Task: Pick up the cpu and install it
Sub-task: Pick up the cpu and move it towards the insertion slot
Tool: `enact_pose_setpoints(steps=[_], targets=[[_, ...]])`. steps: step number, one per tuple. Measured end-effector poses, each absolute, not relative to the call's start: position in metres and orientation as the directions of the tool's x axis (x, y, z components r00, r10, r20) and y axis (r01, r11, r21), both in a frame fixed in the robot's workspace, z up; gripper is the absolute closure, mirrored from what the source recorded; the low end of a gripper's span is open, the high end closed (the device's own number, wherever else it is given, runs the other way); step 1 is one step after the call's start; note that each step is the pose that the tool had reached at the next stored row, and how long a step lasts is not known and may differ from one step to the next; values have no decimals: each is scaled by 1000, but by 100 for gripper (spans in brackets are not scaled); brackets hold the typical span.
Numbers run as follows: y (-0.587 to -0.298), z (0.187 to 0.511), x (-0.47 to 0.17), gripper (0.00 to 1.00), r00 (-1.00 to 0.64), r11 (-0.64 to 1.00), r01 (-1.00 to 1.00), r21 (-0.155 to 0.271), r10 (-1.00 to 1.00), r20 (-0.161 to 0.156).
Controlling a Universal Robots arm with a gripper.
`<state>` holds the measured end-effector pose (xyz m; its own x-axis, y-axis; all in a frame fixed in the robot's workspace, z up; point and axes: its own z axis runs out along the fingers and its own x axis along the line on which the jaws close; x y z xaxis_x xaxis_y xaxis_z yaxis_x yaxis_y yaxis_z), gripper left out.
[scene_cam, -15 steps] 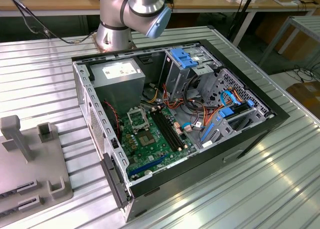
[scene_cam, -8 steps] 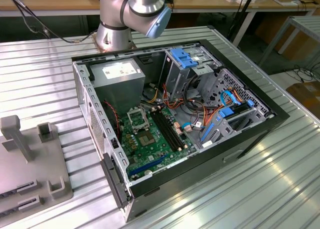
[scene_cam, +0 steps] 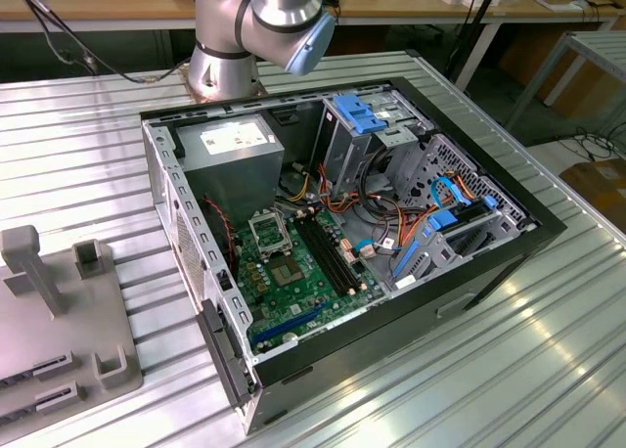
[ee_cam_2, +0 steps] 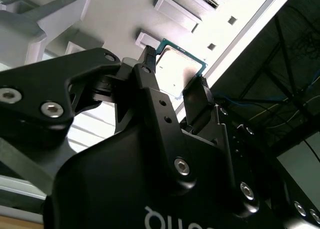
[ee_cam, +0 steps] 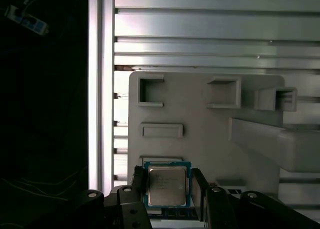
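Cpu (ee_cam: 166, 185) clamped in the gripper (ee_cam: 168, 184), out in front of the grey tray (ee_cam: 200, 134).

Exterior view, from its left: the tray with posts and pockets on the ribbed table (scene_cam: 509, 370). Next, the open computer case (scene_cam: 186, 223), motherboard (scene_cam: 293, 282) face up, hollow socket frame (scene_cam: 269, 235) on it. Arm (scene_cam: 256, 27) base behind the case. That view gives the case and socket; both wrist views give the chip and its grip. First wrist view: black fingers (ee_cam: 137, 183) press two opposite edges of the cpu. Metal top faces the camera flat, edges square with the tray's edges; shape near-square, no clear long axis. Second wrist view: same grip seen from low beside the fingers, chip tilted cornerwise, green rim visible, tray lying behind it.
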<state>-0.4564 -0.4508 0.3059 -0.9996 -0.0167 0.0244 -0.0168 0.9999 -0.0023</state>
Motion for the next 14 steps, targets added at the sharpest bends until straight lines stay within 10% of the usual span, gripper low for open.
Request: enact_pose_setpoints(steps=[14], targets=[[-451,312,-456,53,-999,1000,-17,-2,-17,32]])
